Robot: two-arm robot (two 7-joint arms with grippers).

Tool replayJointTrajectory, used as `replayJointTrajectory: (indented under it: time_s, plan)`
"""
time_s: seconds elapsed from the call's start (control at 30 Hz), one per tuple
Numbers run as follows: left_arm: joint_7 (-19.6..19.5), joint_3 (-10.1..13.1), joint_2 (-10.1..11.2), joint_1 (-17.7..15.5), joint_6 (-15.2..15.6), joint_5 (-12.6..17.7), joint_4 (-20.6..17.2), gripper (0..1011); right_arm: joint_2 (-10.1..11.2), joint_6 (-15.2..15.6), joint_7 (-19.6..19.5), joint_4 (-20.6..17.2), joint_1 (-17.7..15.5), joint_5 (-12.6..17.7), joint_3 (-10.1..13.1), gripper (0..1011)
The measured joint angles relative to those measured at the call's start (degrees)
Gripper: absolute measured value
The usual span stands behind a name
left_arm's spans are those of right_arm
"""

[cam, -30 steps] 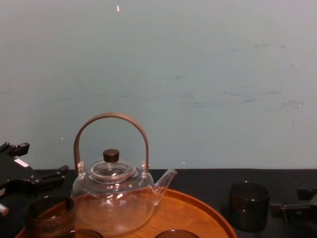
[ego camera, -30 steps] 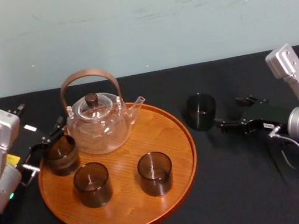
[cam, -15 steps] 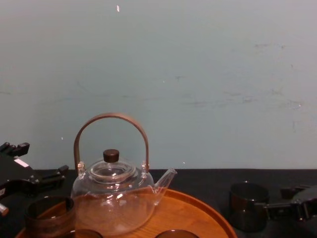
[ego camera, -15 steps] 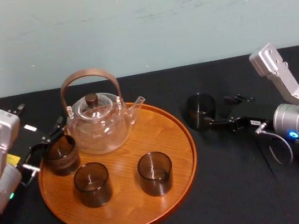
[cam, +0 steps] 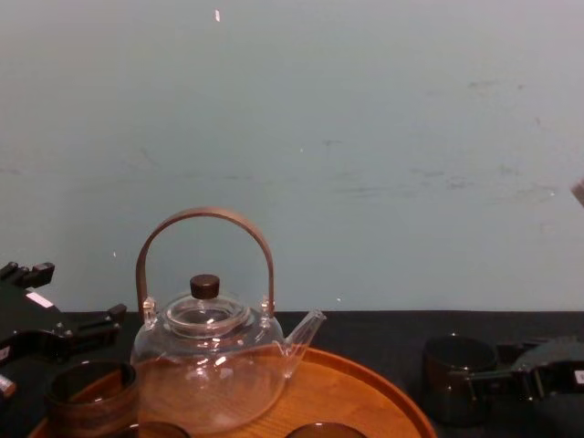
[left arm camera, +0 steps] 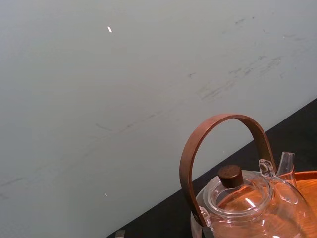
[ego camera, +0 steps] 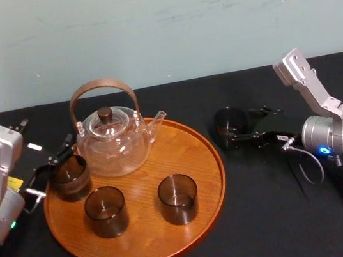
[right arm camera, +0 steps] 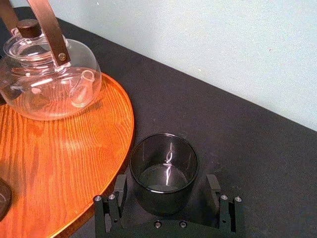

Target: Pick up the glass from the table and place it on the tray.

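Dark glass stands on the black tabletop just beside the tray, between the right gripper's wide-spread fingers, a slim gap each side. Left gripper parked open at the tray's left rim.

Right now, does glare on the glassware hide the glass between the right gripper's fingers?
Right wrist view: one thin highlight inside the glass, rim and wall plain inside the open right gripper; brighter streaks on the teapot. Chest view: small glints on the teapot. Head view: no glare on the glass; left gripper idle at the left of the tray.
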Motion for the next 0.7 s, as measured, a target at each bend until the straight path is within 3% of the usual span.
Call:
replayJointTrajectory:
  time_s: [0.7]
  plan:
    - [0.00,0.00,0.00,0.00,0.00,0.00,0.00,1002,-2.99,-0.32,0.85,5.01,3.09,-2.56,-0.44,1002]
